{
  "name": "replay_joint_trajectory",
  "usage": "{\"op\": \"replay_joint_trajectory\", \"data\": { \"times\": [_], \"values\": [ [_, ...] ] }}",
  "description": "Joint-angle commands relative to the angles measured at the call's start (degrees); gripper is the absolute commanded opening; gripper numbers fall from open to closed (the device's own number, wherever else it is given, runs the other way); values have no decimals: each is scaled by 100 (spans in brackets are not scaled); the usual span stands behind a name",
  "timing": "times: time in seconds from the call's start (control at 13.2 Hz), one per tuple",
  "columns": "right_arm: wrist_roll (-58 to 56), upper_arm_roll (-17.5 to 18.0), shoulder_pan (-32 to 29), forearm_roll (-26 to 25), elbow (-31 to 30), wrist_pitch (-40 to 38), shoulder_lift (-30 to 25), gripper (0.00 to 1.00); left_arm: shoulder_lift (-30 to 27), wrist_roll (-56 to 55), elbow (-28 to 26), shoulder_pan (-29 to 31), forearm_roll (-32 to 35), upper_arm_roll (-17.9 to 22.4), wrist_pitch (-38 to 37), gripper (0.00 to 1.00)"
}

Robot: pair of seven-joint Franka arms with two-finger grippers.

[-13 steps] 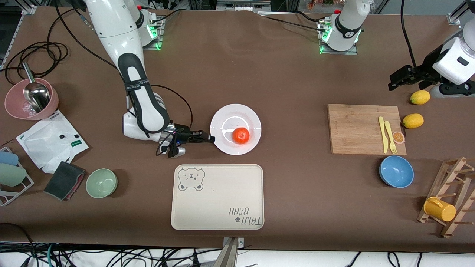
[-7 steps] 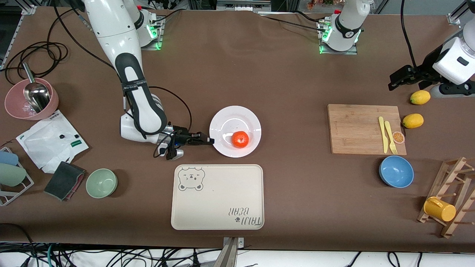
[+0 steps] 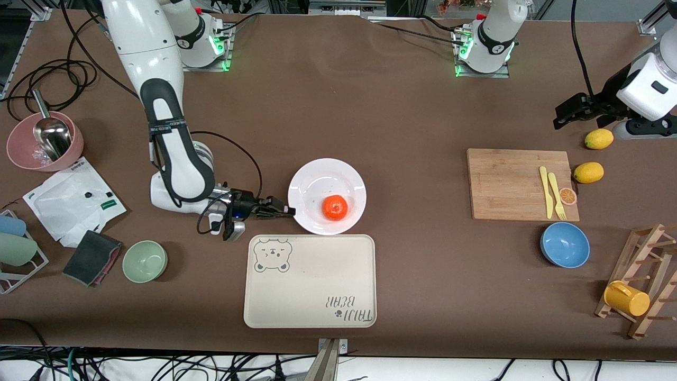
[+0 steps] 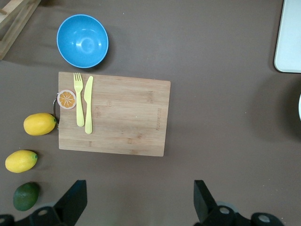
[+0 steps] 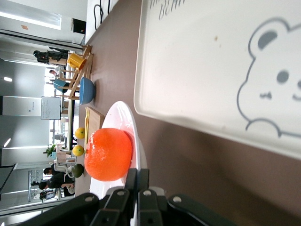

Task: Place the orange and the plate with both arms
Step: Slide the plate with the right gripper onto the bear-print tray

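The white plate (image 3: 317, 182) is held up over mid-table with the orange (image 3: 335, 207) resting in it, toward the side nearer the front camera. My right gripper (image 3: 290, 210) is shut on the plate's rim at the edge toward the right arm's end. In the right wrist view the fingers (image 5: 138, 181) pinch the thin white rim (image 5: 123, 113), with the orange (image 5: 108, 154) just past them. My left gripper (image 3: 561, 117) hangs open and empty high over the table at the left arm's end; its fingertips (image 4: 75, 197) show wide apart in the left wrist view.
The cream bear-print tray (image 3: 310, 280) lies just nearer the camera than the plate. A wooden cutting board (image 3: 521, 183) holds a yellow fork, knife and orange slice. Two lemons (image 3: 588, 172), a blue bowl (image 3: 565, 244), a green bowl (image 3: 145, 261) and a pink bowl (image 3: 45, 148) stand around.
My right gripper has lifted and carried the plate, with the orange in it, toward the bear tray and the right arm's end. The left arm has not moved.
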Motion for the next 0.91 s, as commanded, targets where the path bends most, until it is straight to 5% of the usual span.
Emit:
{"op": "replay_joint_trajectory", "data": {
  "times": [0.0, 0.61, 0.83],
  "values": [
    [-46, 28, -219, -9, 918, -145, 562, 0, 69, 101, 173, -57, 75, 46, -122, 100],
    [464, 54, -808, 184, 3090, 329, 1960, 0, 69, 101, 173, -57, 75, 37, -122, 100],
    [473, 72, -817, 553, 3233, 663, 2119, 0, 69, 101, 173, -57, 75, 37, -122, 100]
  ]
}}
